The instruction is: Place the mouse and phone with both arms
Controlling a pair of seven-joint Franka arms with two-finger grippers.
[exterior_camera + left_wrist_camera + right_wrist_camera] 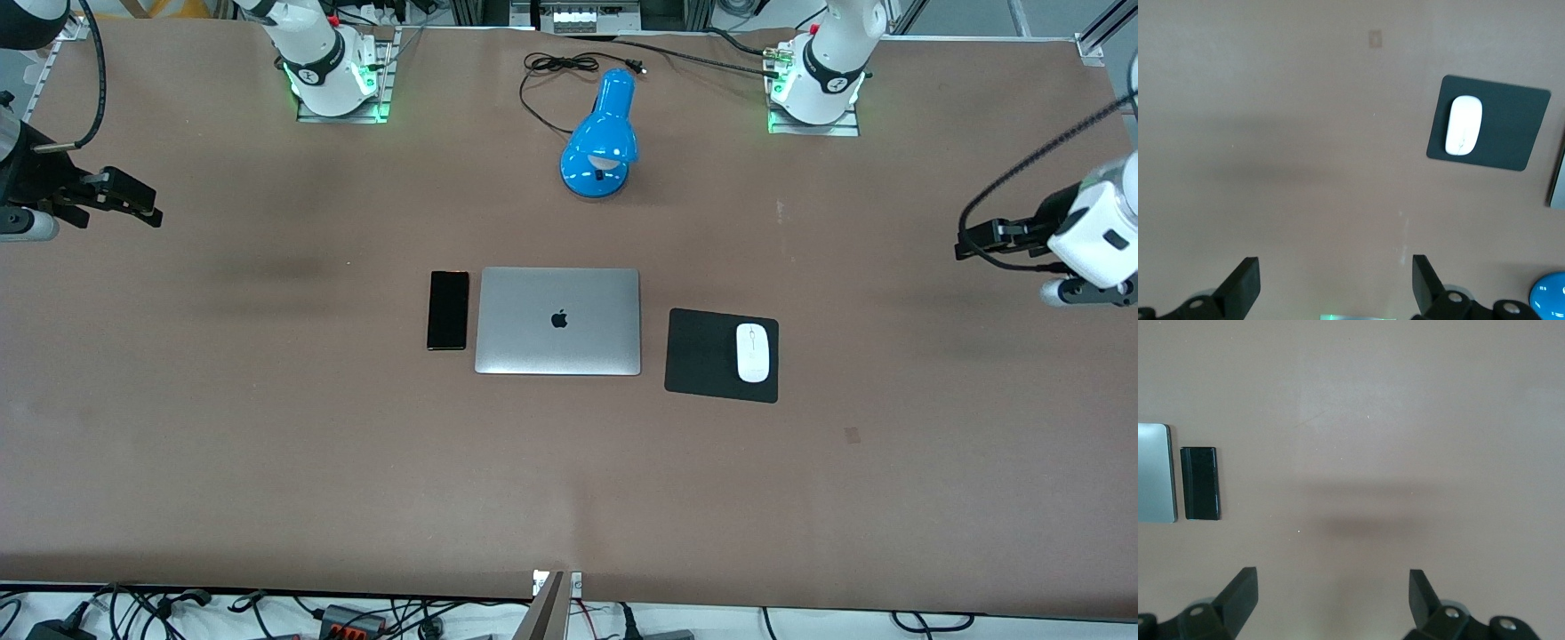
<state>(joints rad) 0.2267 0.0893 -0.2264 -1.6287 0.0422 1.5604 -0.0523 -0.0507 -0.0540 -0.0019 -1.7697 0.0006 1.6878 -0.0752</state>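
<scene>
The mouse (753,352) lies on a black pad (707,356), on the part of the pad toward the left arm's end of the desk (267,462). In the left wrist view the mouse (1463,125) sits flat on the pad (1511,127), with its long axis along the pad's short side.

The phone (448,310) lies flat on the desk just beside a closed silver laptop (558,321), on the side toward the right arm's end, with a thin gap between them. The right wrist view shows the phone (1199,483) parallel to the laptop's (1154,473) edge, apart from it. The laptop lies between the phone and the pad.

A blue lamp (602,138) rests farther from the front camera than the laptop, its black cord (556,76) trailing toward the arm bases.

The left tool (987,240) hangs over bare desk at the left arm's end, well apart from the mouse; its 2 fingers (1425,277) stand wide apart and grip nothing. The right tool (124,197) hangs over bare desk at the right arm's end, well apart from the phone; its 2 fingers (1421,593) are also spread wide and empty.
</scene>
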